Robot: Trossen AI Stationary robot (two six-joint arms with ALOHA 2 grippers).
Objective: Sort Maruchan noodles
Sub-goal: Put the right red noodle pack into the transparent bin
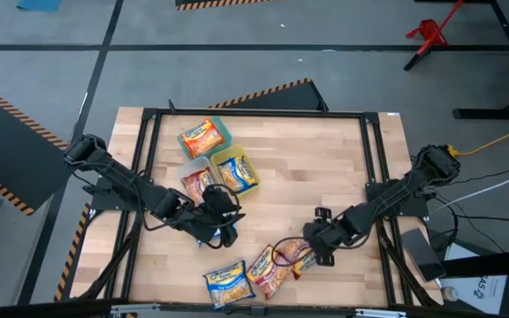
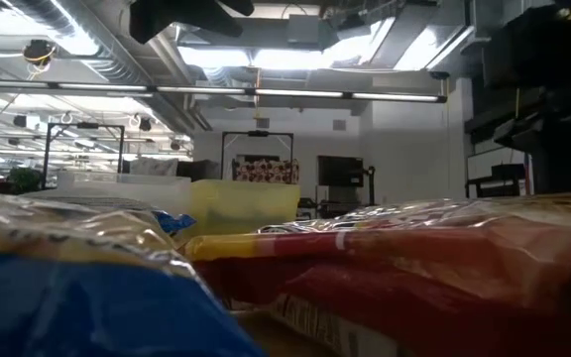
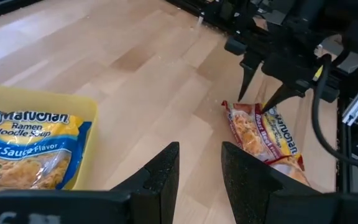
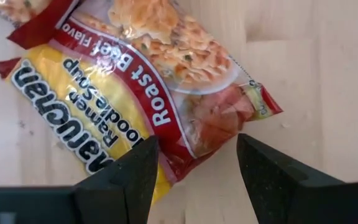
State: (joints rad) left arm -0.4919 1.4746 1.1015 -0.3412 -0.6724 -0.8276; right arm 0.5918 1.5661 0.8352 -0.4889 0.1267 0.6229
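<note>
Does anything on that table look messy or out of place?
Mostly just unsorted. Three packets sit in the containers at the table's far side, but others lie loose and crooked near its front edge, two red roast beef packets overlapping. Nothing looks torn or spilled.

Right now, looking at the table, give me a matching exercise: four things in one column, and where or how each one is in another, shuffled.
Things:
1. orange packet
2. Soy Sauce packet
3. Roast Beef packet
4. left gripper

Places or states:
A. lying loose below the open right gripper
B. in the yellow bin
C. in the green bin
D. open and empty over the table

Pairs: 1-C, 2-B, 3-A, 4-D
</note>
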